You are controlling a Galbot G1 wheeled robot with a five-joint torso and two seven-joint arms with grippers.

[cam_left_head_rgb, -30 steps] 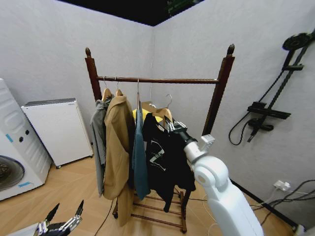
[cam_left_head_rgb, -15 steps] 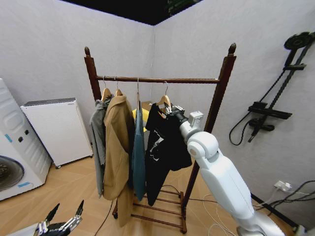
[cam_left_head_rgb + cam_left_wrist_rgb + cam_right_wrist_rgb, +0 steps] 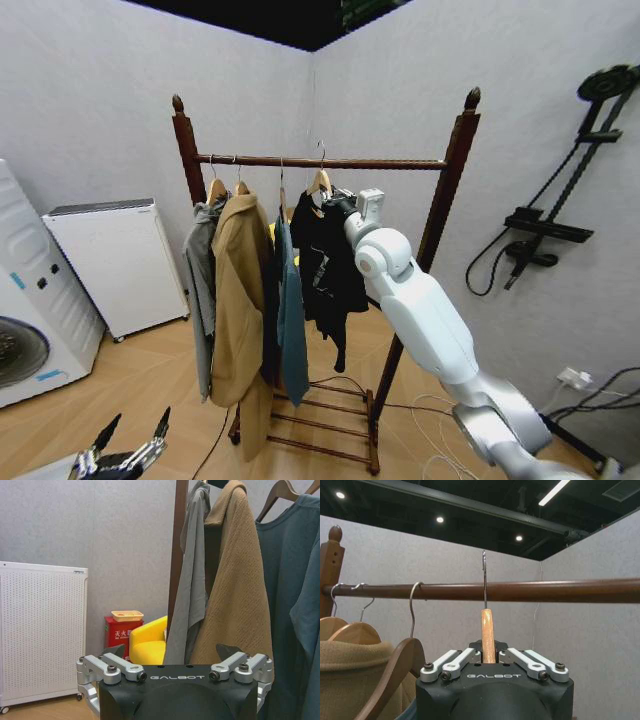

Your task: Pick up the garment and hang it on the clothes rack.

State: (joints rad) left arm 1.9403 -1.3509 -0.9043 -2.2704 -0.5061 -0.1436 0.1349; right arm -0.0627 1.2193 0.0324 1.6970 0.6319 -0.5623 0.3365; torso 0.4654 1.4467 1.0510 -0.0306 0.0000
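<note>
The garment (image 3: 322, 262), a black jacket, hangs from a light wooden hanger (image 3: 319, 183). My right gripper (image 3: 336, 203) is shut on the hanger's neck (image 3: 488, 632), just under the rail (image 3: 330, 162) of the clothes rack (image 3: 455, 170). The metal hook (image 3: 484, 577) stands edge-on and rises past the rail (image 3: 530, 591); I cannot tell whether it rests on it. The black jacket hangs free beside a teal-blue jacket (image 3: 289, 320). My left gripper (image 3: 126, 455) is parked low at the left, open (image 3: 172, 652) and holding nothing.
A tan coat (image 3: 238, 300) and a grey garment (image 3: 203, 290) hang on the rail's left part. White appliances (image 3: 120, 265) stand at the left wall, and a yellow seat (image 3: 149, 645) with a red box (image 3: 117, 632) sits behind the rack. Cables lie on the floor (image 3: 430, 420).
My right arm has raised the black jacket and carried it left toward the rail. The hook has gone from below the rail to above it. The left arm stayed still.
</note>
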